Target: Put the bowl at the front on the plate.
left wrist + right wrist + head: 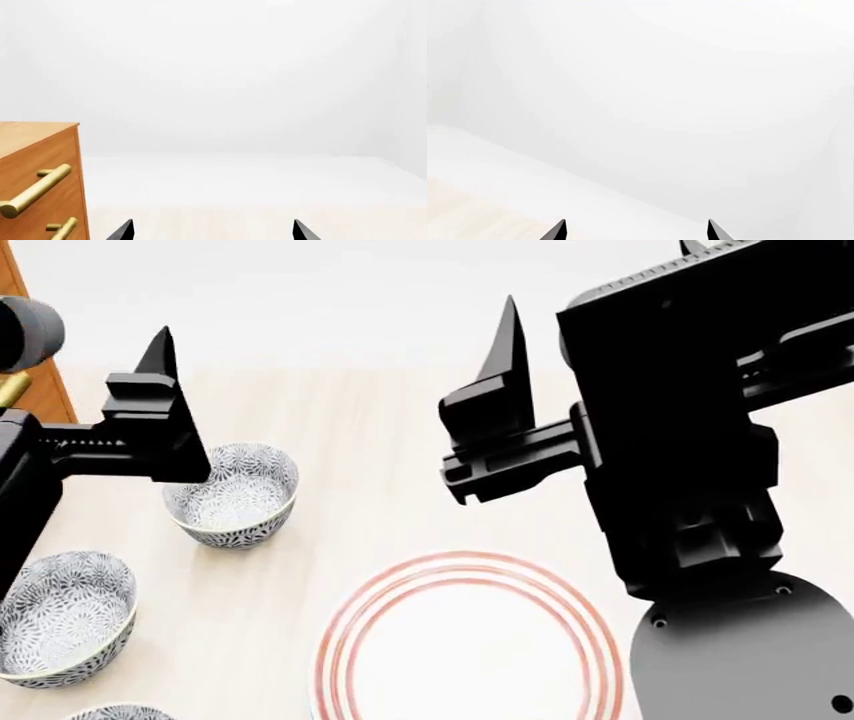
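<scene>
Three patterned grey-blue bowls stand in a row on the left of the pale table in the head view. The bowl at the front [123, 711] shows only as a sliver of rim at the lower edge. Behind it are a second bowl [60, 615] and a third bowl [231, 495]. The white plate [467, 585] with red rings lies to their right, under my right arm. My left gripper [213, 231] is open and empty, raised above the far bowl. My right gripper [636, 231] is open and empty, high above the plate's far side. One left finger [163, 360] and one right finger [506, 345] point up.
A wooden drawer cabinet [40, 165] with gold bar handles [37, 190] stands at the far left of the table, its edge [14, 280] just showing in the head view. My bulky right arm [694, 440] hides the table's right side. A white wall lies beyond.
</scene>
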Robot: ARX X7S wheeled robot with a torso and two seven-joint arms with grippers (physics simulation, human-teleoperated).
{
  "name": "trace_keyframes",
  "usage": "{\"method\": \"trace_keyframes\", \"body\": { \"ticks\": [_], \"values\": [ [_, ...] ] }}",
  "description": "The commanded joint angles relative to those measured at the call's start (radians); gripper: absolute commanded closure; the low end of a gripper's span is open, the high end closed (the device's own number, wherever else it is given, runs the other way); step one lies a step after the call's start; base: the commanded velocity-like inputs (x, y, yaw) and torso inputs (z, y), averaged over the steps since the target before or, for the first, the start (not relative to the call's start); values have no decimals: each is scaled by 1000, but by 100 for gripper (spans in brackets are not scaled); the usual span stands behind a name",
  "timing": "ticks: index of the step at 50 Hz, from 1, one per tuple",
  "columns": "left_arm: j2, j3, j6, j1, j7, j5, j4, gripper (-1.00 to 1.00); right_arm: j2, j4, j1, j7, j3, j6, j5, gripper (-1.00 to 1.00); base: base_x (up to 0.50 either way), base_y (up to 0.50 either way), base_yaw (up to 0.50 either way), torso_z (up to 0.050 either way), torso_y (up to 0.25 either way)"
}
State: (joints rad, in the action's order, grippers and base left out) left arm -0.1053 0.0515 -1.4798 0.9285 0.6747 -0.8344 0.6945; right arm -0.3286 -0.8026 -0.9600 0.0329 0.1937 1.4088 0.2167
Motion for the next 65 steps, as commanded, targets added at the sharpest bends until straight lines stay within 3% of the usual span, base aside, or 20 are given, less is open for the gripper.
{"method": "trace_keyframes", "body": {
  "ticks": [1, 7, 19, 24, 41, 59, 65],
  "values": [
    [-36, 11, -84, 50, 239, -261, -84, -100, -4, -2, 8, 4, -4, -10, 2, -100, 0, 0, 0, 0, 0],
    [-73, -12, -84, 78, 434, -475, -166, -100, -6, 7, 11, 3, -4, -23, 3, -100, 0, 0, 0, 0, 0],
    [-118, -66, -53, 88, 653, -714, -270, -100, -10, -3, 21, 8, -7, -26, 5, -100, 0, 0, 0, 0, 0],
    [-138, -102, -29, 97, 799, -879, -350, -100, -12, 0, 22, 10, -1, -29, 5, -100, 0, 0, 0, 0, 0],
    [-215, -229, 57, 59, 879, -1025, -414, -100, -22, -5, 23, 20, 13, -24, 6, -100, 0, 0, 0, 0, 0],
    [-402, -561, 324, 109, 890, -1184, -404, -100, -25, -7, 24, 25, 15, -25, 9, -100, 0, 0, 0, 0, 0],
    [-432, -617, 370, 119, 885, -1191, -400, -100, -27, -6, 29, 27, 16, -37, 10, -100, 0, 0, 0, 0, 0]
  ]
}}
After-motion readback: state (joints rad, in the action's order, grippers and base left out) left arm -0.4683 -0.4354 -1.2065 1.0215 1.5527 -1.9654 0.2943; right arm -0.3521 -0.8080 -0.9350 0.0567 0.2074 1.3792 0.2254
